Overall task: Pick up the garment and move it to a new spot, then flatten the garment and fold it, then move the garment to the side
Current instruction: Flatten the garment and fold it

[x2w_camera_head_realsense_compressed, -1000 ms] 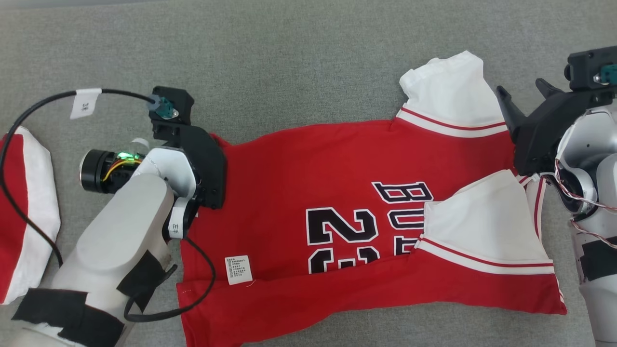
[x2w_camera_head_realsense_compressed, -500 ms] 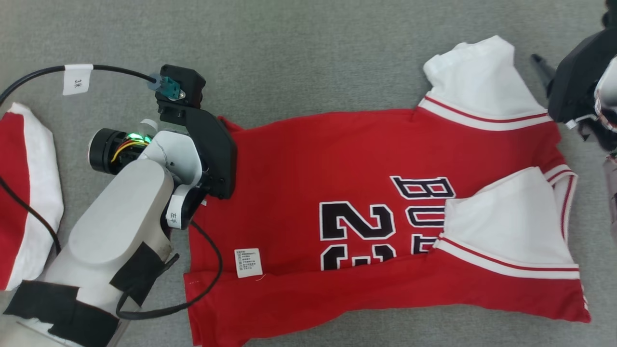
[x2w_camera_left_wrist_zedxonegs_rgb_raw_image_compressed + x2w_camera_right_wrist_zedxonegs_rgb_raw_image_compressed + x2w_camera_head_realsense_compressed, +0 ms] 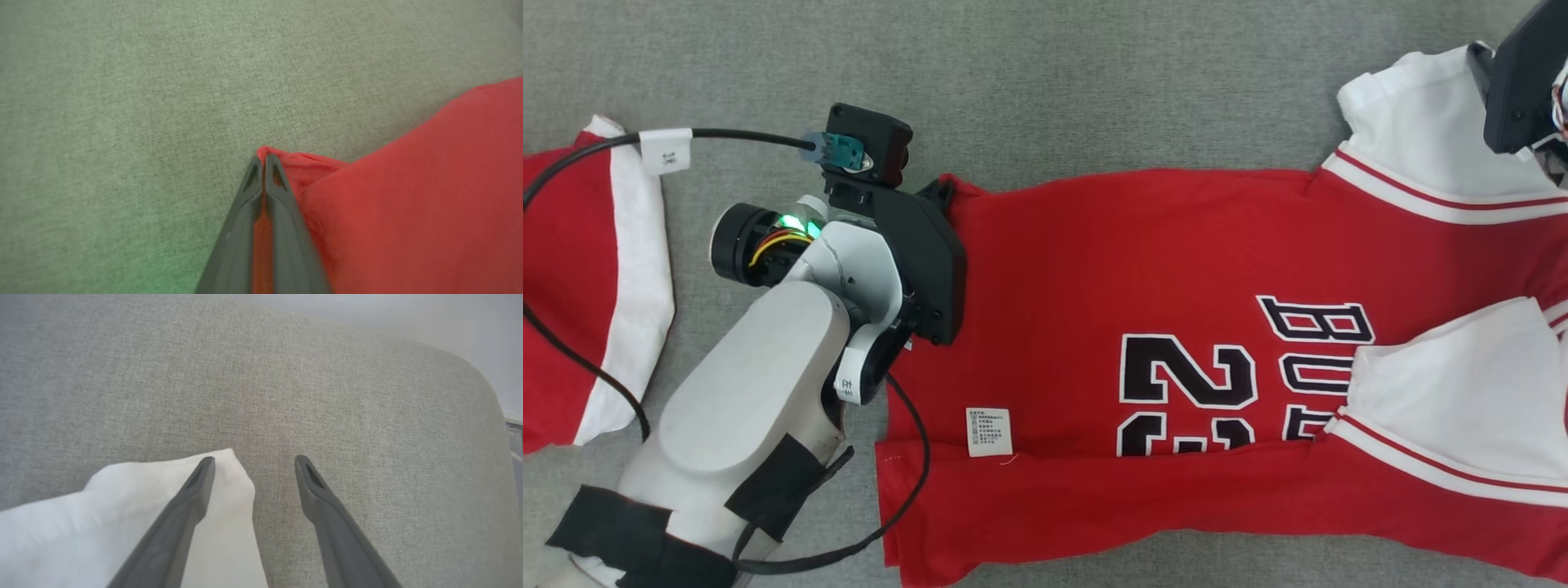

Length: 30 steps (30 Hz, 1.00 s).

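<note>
So that the shirt (image 3: pixel 1176 269), spread across the grey cushion (image 3: pixel 1094 82), can be pulled flat, my left gripper (image 3: pixel 263 161) pinches its red hem corner, while my right gripper (image 3: pixel 255 458) hangs open over the white sleeve (image 3: pixel 122 498) tip.

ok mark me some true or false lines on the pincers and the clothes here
1. The left pincer is shut on a corner of the red jersey. True.
2. The right pincer is clamped on the white sleeve. False: its jaws stand open, with one finger over the sleeve's tip and the other over the grey surface.
3. A white label lies on the jersey's red fabric. True.
4. The second red and white garment lies on the robot's right of the jersey. False: it lies on the robot's left, beyond the left arm.
</note>
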Available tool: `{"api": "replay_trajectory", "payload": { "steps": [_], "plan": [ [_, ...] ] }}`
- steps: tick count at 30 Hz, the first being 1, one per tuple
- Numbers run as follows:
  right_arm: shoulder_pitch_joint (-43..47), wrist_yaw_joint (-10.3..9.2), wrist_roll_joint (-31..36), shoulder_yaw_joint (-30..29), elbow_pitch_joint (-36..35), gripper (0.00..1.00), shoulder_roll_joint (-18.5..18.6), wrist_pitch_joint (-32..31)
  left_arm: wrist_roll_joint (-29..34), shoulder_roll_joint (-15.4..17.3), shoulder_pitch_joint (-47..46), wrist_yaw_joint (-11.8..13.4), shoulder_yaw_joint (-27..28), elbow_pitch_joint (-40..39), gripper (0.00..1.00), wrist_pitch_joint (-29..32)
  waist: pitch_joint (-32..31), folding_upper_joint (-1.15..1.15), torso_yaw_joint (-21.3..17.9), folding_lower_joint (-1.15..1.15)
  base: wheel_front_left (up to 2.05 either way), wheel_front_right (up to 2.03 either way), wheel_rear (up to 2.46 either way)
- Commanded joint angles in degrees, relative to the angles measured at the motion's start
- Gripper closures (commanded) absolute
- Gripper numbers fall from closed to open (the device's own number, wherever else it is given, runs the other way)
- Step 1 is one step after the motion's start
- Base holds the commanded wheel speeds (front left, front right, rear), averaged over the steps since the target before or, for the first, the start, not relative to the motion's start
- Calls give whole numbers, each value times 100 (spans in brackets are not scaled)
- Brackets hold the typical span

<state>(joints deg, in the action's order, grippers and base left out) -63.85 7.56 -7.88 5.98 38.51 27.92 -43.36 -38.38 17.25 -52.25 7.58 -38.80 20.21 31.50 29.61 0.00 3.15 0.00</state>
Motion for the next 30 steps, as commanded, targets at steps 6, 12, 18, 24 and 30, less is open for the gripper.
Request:
{"api": "replay_trajectory", "payload": {
  "steps": [6, 12, 18, 24, 30],
  "plan": [
    [52, -15, -81, 435, 105, 0, 118, -143, -32, 60, 383, 70, -128, 121, 100, 116, 42, 0, 94, 0, 0, 0, 0],
    [236, -14, -417, 821, 53, 52, 221, -532, -39, 93, 419, 115, -106, 123, 100, 49, 6, 0, 66, 0, 0, 0, 0],
    [226, -16, -433, 707, -215, 100, 358, -48, 152, 70, 208, 318, 192, 133, 100, -763, -3, 0, 18, 0, 0, 0, 0],
    [318, -16, -113, 440, -212, 100, 202, 722, 284, 4, 137, 397, 323, 363, 100, -1473, -82, 0, -19, 0, 0, 0, 0],
    [396, -16, 128, 399, -162, 100, 65, 1578, 332, -123, 158, 430, 403, 682, 100, -2045, -240, 0, -89, 0, 0, 0, 0]
  ]
}}
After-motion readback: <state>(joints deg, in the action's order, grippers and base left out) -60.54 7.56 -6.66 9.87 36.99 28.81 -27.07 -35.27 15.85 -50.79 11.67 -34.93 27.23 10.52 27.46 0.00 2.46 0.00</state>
